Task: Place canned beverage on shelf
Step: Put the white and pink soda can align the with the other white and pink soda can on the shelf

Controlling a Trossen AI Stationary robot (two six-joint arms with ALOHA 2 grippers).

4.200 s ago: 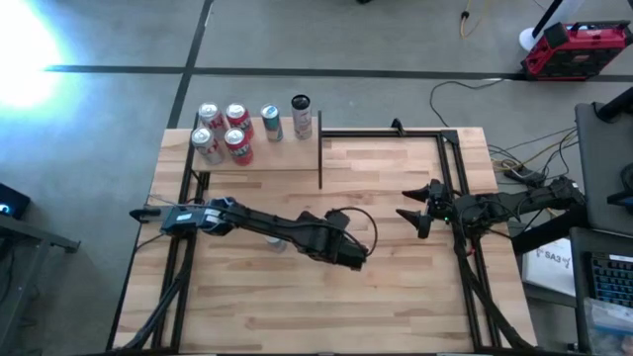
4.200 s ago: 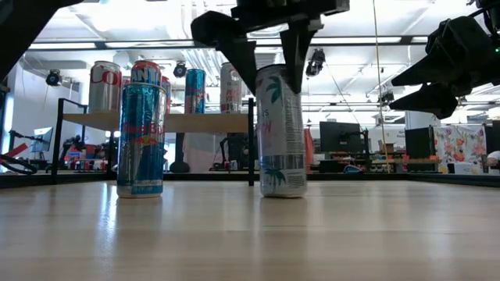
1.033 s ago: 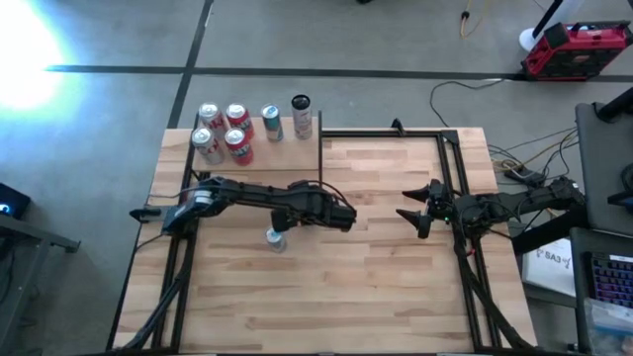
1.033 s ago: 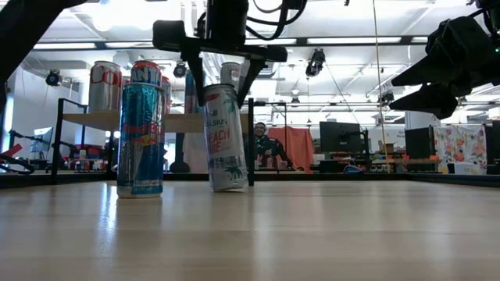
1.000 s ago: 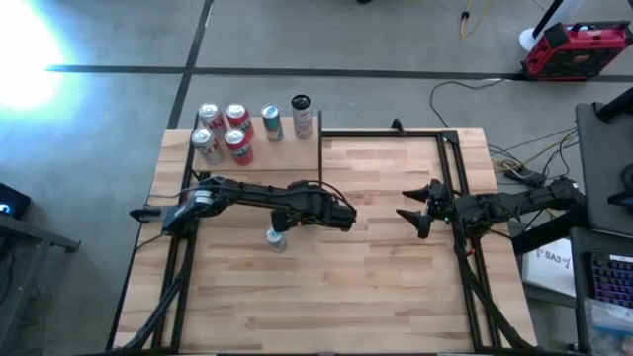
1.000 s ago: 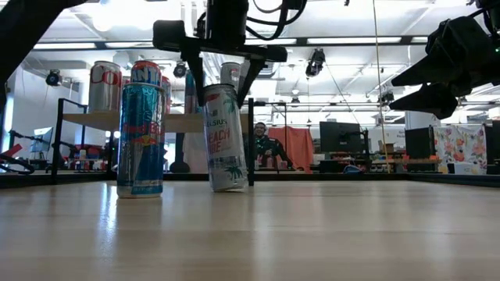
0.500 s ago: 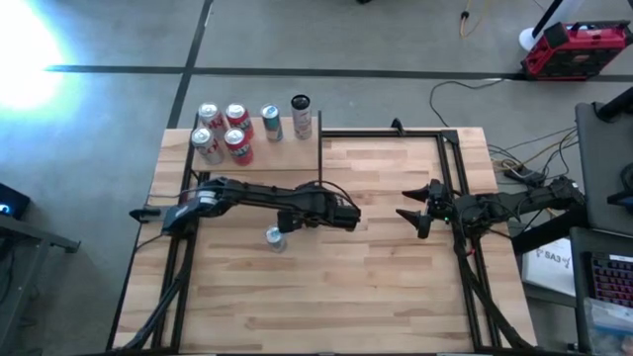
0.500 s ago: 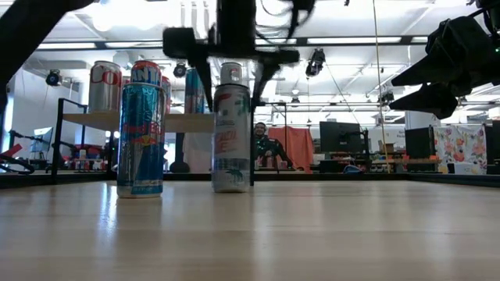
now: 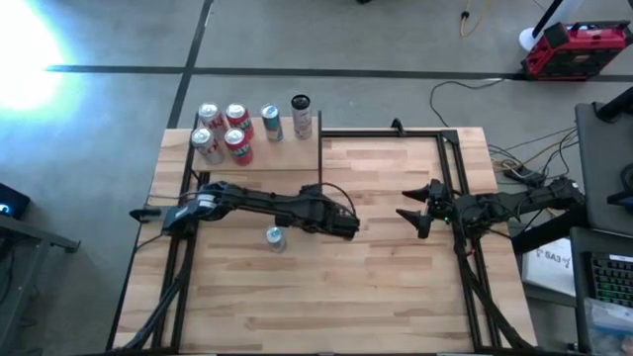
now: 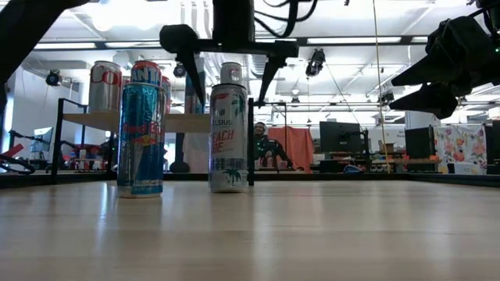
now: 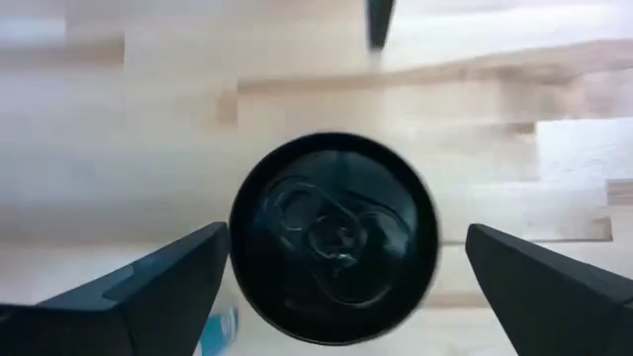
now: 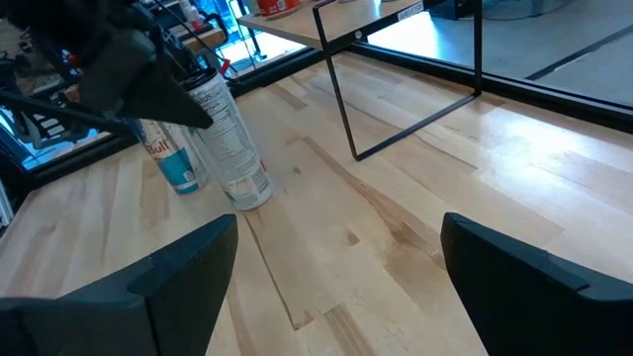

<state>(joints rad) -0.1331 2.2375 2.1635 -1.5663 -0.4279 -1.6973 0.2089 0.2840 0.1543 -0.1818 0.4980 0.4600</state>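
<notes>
The white can (image 10: pixel 228 137) stood upright on the table (image 9: pixel 396 287), near its middle and right of a blue can (image 10: pixel 141 140). The left pincer (image 10: pixel 228 58) hovered directly above it, released. The right pincer (image 9: pixel 407 219) waited at the right, released. The shelf (image 9: pixel 267 150) held six cans at the far left.

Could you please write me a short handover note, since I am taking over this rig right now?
Left gripper: open, straddling the top of the white can, not gripping it.
Right gripper: open, waiting at the table's right side.
White can and blue can stand upright on the table.
Shelf: holds six cans already.
Left to do: grip the white can, lift it to the shelf, then the blue can.
</notes>
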